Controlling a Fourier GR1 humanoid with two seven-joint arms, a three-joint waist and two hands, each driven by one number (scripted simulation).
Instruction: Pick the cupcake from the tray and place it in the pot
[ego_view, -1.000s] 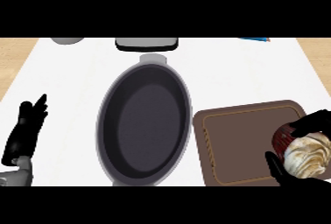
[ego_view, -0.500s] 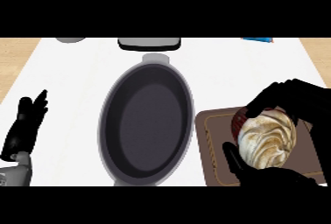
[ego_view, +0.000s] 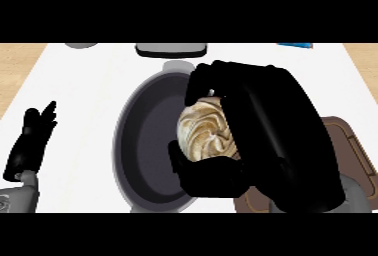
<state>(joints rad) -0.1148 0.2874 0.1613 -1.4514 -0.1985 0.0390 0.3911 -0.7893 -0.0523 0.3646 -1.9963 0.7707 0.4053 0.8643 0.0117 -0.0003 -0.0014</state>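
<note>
My right hand (ego_view: 277, 135) is curled round the cupcake (ego_view: 208, 131), whose swirled cream and brown frosting shows between the fingers and the thumb. Hand and cupcake hang over the right half of the dark oval pot (ego_view: 148, 145) in the middle of the white counter. The brown tray (ego_view: 351, 142) lies at the right, mostly hidden behind the hand and forearm. My left hand (ego_view: 31, 142) rests open at the left edge, fingers pointing up.
A dark rectangular object (ego_view: 171, 49) sits at the counter's far edge above the pot. A grey object (ego_view: 80, 45) shows at the far left and a blue one (ego_view: 299, 45) at the far right. Wooden surface borders the counter on both sides.
My right hand has lifted the cupcake off the tray and carried it left, from over the tray to over the pot. The left hand has stayed put.
</note>
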